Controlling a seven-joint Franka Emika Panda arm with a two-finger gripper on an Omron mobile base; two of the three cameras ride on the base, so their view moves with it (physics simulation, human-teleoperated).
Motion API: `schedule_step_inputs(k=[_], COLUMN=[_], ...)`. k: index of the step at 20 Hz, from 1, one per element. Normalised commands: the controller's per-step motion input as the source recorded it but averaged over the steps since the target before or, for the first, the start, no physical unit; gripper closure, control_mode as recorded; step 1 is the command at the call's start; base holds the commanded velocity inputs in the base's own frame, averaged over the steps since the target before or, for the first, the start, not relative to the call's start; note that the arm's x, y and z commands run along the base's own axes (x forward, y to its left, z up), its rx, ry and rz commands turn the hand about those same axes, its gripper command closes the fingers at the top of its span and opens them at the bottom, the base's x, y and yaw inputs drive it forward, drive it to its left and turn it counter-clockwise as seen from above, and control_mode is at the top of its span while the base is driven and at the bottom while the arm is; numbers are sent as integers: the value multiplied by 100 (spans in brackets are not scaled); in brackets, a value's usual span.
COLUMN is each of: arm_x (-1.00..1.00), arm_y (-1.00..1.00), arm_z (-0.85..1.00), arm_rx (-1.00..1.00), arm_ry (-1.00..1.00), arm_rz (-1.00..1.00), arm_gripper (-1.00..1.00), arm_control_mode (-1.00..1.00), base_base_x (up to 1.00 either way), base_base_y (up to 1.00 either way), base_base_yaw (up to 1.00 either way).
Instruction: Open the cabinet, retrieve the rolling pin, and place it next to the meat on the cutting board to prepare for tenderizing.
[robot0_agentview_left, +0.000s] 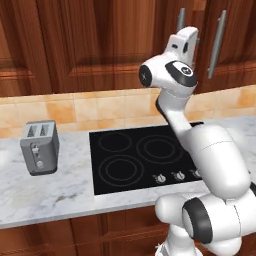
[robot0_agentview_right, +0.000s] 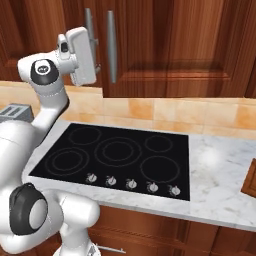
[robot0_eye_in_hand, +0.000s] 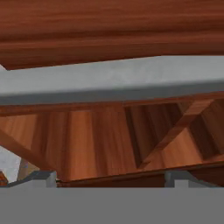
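You are on the opening step: your pincer (robot0_eye_in_hand: 109, 177) stands released, jaws spread wide, with the long grey metal bar handle (robot0_eye_in_hand: 113, 81) of the tall dark reddish-brown wooden cabinet (robot0_agentview_right: 165, 45) off to one side of its mouth and the door already ajar, so next move into the gap and push the door wider from its inner side.
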Motion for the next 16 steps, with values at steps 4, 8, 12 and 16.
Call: schedule_step_inputs(k=[4,8,12,16], arm_x=[-81,-93,-96,-99], arm_y=[-78,-81,-84,-87], arm_z=[0,0,0,0], arm_rx=[2,3,3,4], arm_ry=[-10,-13,-14,-15], arm_rz=[-13,-12,-12,-12], arm_gripper=[-100,-100,-100,-100], arm_control_mode=[-100,-100,-100,-100], base_base_x=[0,0,0,0], base_base_y=[0,0,0,0], base_base_yaw=[0,0,0,0])
